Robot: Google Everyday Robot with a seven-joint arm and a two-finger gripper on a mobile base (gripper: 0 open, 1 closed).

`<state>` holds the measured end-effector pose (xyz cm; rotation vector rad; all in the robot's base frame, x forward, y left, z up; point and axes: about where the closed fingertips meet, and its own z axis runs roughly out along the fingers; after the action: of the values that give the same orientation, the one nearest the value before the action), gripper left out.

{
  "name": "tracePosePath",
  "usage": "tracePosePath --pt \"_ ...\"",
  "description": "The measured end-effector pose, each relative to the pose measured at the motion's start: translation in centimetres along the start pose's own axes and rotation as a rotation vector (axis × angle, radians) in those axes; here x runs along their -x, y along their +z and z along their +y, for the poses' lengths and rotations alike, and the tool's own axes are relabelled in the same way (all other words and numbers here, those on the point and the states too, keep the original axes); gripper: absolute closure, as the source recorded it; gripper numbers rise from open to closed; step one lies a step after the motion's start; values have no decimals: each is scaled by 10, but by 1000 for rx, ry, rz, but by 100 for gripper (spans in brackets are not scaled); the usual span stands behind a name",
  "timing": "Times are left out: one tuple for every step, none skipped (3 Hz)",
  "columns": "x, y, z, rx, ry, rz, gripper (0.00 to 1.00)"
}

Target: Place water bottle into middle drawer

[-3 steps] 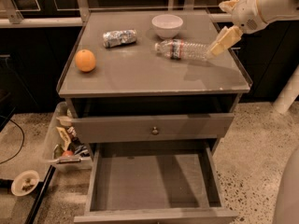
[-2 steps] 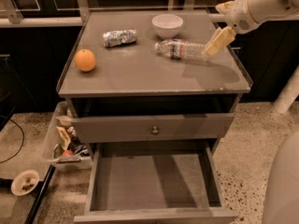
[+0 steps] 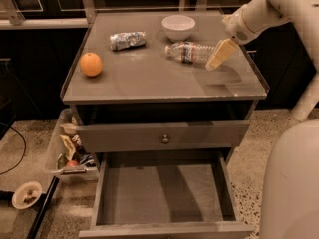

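Pincer (image 3: 219, 55) at water bottle (image 3: 189, 51) base | grip open | middle drawer (image 3: 159, 193) open

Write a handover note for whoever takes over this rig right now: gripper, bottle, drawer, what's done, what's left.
Gripper: over the cabinet top, at the right end of the water bottle; it is open, with no grip yet.
Water bottle: lying on its side on the top, just in front of the white bowl.
Middle drawer: pulled open, no bottle in it.
Done: drawer open, arm at the bottle.
Left: grasp, lift, carry down, release in the drawer.
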<state>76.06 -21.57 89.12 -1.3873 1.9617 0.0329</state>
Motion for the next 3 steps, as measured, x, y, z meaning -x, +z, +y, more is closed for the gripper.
tracePosePath --pt "-8 19 0 16 24 19 0" --pt "-13 37 4 62 46 1 0" --pt "-11 53 12 121 55 -23 0"
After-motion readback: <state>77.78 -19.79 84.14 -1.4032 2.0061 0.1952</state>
